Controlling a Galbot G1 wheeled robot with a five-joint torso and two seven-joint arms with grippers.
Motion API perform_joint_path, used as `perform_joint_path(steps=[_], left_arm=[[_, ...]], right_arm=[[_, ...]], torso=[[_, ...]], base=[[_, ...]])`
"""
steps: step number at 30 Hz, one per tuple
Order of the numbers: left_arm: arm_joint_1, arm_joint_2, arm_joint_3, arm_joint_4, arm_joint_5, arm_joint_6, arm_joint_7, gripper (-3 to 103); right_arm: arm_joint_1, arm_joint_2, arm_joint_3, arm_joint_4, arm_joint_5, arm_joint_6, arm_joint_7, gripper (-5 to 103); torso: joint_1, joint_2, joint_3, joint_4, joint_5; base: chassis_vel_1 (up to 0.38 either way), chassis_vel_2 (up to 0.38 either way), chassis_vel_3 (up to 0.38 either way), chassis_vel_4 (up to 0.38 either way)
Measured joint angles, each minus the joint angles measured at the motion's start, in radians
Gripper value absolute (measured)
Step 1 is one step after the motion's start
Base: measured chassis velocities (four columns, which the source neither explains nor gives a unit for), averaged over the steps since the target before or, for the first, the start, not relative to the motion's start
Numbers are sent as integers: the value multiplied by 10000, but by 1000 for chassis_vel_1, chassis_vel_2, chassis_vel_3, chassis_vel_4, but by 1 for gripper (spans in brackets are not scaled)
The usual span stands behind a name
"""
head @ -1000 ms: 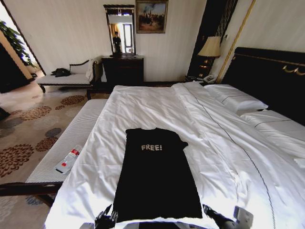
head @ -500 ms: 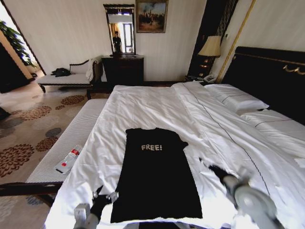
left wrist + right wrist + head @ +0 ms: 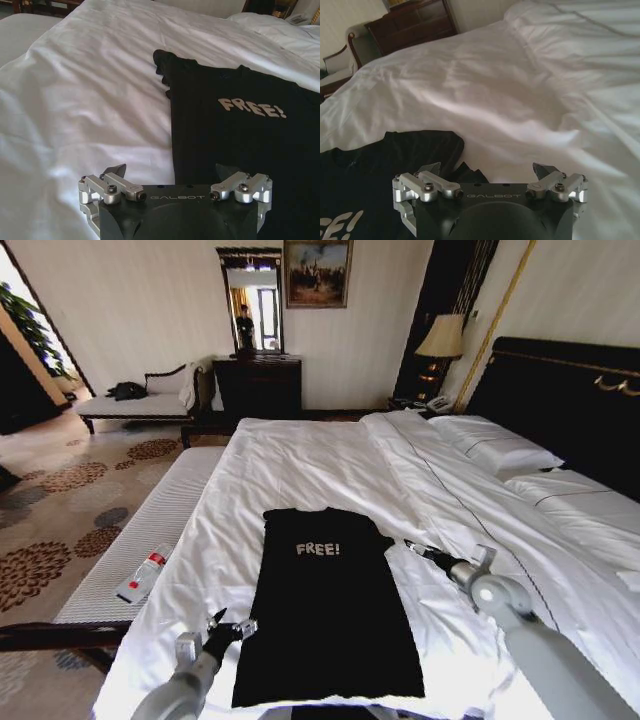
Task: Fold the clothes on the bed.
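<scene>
The clothes are one black top (image 3: 325, 610) with white "FREE!" lettering, lying flat on the white duvet of the bed (image 3: 320, 455). My left gripper (image 3: 232, 625) is open at the top's left edge, about halfway down its length. In the left wrist view the left gripper (image 3: 171, 170) straddles that edge of the top (image 3: 240, 130), one finger over the duvet (image 3: 75, 100) and one over black fabric. My right gripper (image 3: 415, 550) is open beside the top's right sleeve. The right wrist view has the right gripper (image 3: 486, 169) just above the sleeve (image 3: 467, 172).
A white-cushioned bench (image 3: 150, 530) runs along the bed's left side with a small bottle (image 3: 143, 575) on it. Pillows (image 3: 500, 452) and the dark headboard (image 3: 560, 390) are at right. A dresser (image 3: 258, 385), chaise (image 3: 140, 405) and lamp (image 3: 442, 340) stand by the far wall.
Both arms have reached forward from the bed's near edge. The left gripper moved up the top's left edge. The right gripper moved up to the right sleeve.
</scene>
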Motion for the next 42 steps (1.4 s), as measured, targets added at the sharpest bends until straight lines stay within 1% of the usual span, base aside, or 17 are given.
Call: perform_joint_path(steps=[8, 10, 11, 13, 15, 16, 20, 21, 23, 24, 26, 29, 30, 31, 34, 37, 42], left_arm=[[-275, 107, 99, 112, -125, 54, 6, 100], [-274, 93, 111, 148, -128, 58, 7, 100], [-272, 88, 127, 181, -129, 60, 11, 100], [-275, 88, 131, 200, -131, 62, 14, 100], [-321, 99, 136, 274, -151, 63, 19, 100], [-321, 99, 136, 274, -151, 63, 19, 100], [-439, 85, 171, 388, -205, 66, 20, 100], [-439, 85, 171, 388, -205, 66, 20, 100], [-453, 48, 185, 436, -208, 67, 21, 100], [-453, 48, 185, 436, -208, 67, 21, 100], [-454, 15, 185, 484, -207, 68, 21, 100], [-453, -1, 185, 508, -214, 68, 20, 100], [-453, -38, 176, 546, -268, 68, 21, 100], [-453, -45, 172, 552, -282, 67, 21, 100], [-462, -82, 164, 581, -339, 68, 21, 100], [-472, -115, 160, 593, -343, 68, 21, 100], [-422, -132, 129, 565, -338, 64, 21, 100]], right_arm=[[1315, 321, -1325, -1291, 81, -34, 13, 102], [1498, 429, -1503, -1557, 159, -62, 56, 99], [1590, 487, -1587, -1710, 193, -68, 82, 94], [1616, 504, -1620, -1754, 203, -68, 89, 94], [1657, 535, -1678, -1820, 226, -67, 103, 84], [1657, 535, -1678, -1820, 226, -67, 103, 84], [1684, 590, -1702, -1801, 486, -105, 258, 61], [1684, 590, -1702, -1801, 486, -105, 258, 61], [1673, 612, -1709, -1708, 526, -117, 310, 51], [1673, 612, -1709, -1708, 526, -117, 310, 51], [1650, 622, -1710, -1609, 562, -123, 358, 40], [1634, 625, -1709, -1537, 608, -128, 397, 40], [1589, 626, -1674, -1363, 750, -154, 479, 29], [1581, 625, -1664, -1334, 776, -163, 491, 24], [1523, 608, -1617, -1195, 854, -200, 542, 18], [1439, 598, -1540, -1084, 894, -211, 626, 3], [1356, 570, -1460, -947, 733, -152, 660, 2]], torso=[[-1, 1, -1, -1, -1], [-2, 1, -1, 0, 0], [-2, 1, -2, -1, -2], [-2, 1, -1, -1, -2], [-2, 1, -1, -2, -1], [-2, 1, -1, -2, -1], [-2, 1, -2, -2, -2], [-2, 1, -2, -2, -2], [-2, 1, -2, -2, -2], [-2, 1, -2, -2, -2], [-2, 2, -2, -3, -1], [-2, 2, -2, -2, -1], [-2, 2, -2, -2, -2], [-1, 3, -2, -1, -2], [-2, 3, -2, -2, -3], [-2, 3, -2, -2, -1], [-2, 3, -2, -2, -1]], base=[[0, 0, 0, 0], [0, 0, 0, 0], [0, 0, 0, 0], [0, 0, 0, 0], [0, 0, 0, 0], [0, 0, 0, 0], [0, 0, 0, 0], [0, 0, 0, 0], [0, 0, 0, 0], [0, 0, 0, 0], [0, 0, 0, 0], [0, 0, 0, 0], [0, 0, 0, 0], [0, 0, 0, 0], [0, 0, 0, 0], [0, 0, 0, 0], [0, 0, 0, 0]])
